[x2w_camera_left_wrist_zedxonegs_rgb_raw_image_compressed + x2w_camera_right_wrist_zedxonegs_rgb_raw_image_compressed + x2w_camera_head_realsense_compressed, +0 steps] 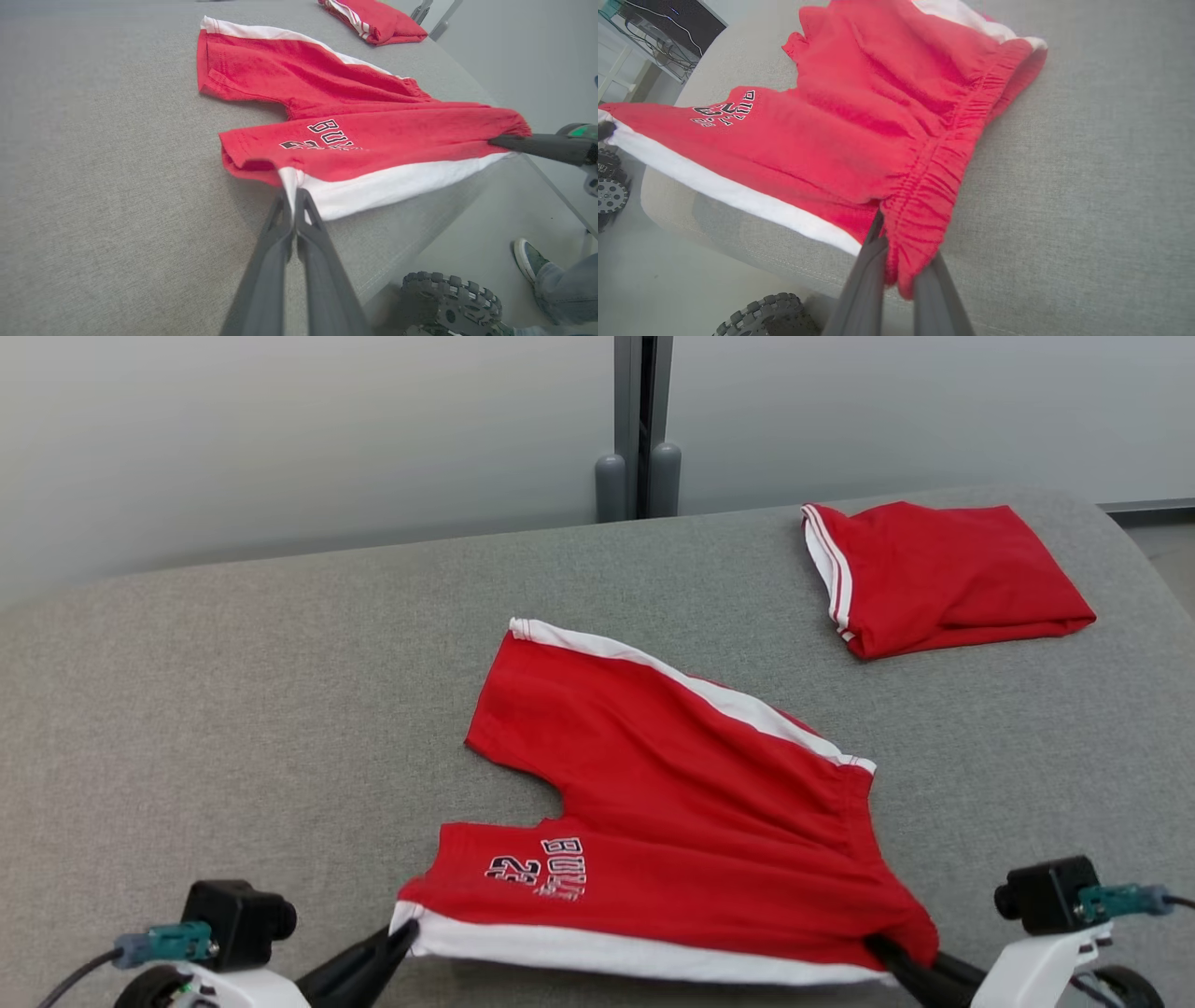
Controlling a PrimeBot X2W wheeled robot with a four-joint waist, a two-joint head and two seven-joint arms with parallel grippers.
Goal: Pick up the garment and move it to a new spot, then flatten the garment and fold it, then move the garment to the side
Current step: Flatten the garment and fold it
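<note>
flatten step, i reckon: l gripper (409, 929) pinched shut on hem corner, r gripper (876, 945) clamped on waistband of red shorts (672, 803), at near edge of grey table (233, 709). next: pull taut evenly, lay flat, then fold.

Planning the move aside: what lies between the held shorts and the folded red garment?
Bare grey surface between shorts and folded garment, in the head view.

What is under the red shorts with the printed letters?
The grey cushion lies under the red shorts; the near edge reaches past it. Anything beneath the cloth is hidden.
</note>
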